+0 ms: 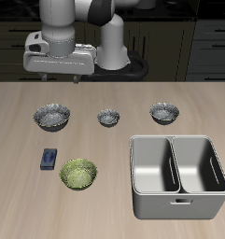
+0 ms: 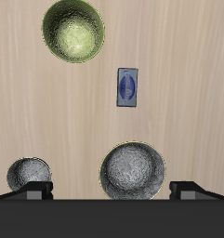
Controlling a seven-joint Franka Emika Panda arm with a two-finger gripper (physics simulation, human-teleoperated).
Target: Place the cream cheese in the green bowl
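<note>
The cream cheese [image 1: 49,160] [image 2: 127,87] is a small flat dark blue box lying on the wooden table, close beside the green bowl [image 1: 78,174] [image 2: 74,30], which is round, yellow-green and leafy inside, with nothing in it. My gripper [image 1: 78,82] hangs high above the back of the table, well away from both. In the wrist view only the dark fingertips [image 2: 30,190] show at the frame's edge, spread far apart with nothing between them. The gripper is open.
Three grey metallic bowls stand in a row farther back: one [image 1: 51,116] [image 2: 133,170], a smaller one [image 1: 108,118] [image 2: 29,173], and another [image 1: 164,113]. A steel double tray [image 1: 175,175] sits near the table's front edge.
</note>
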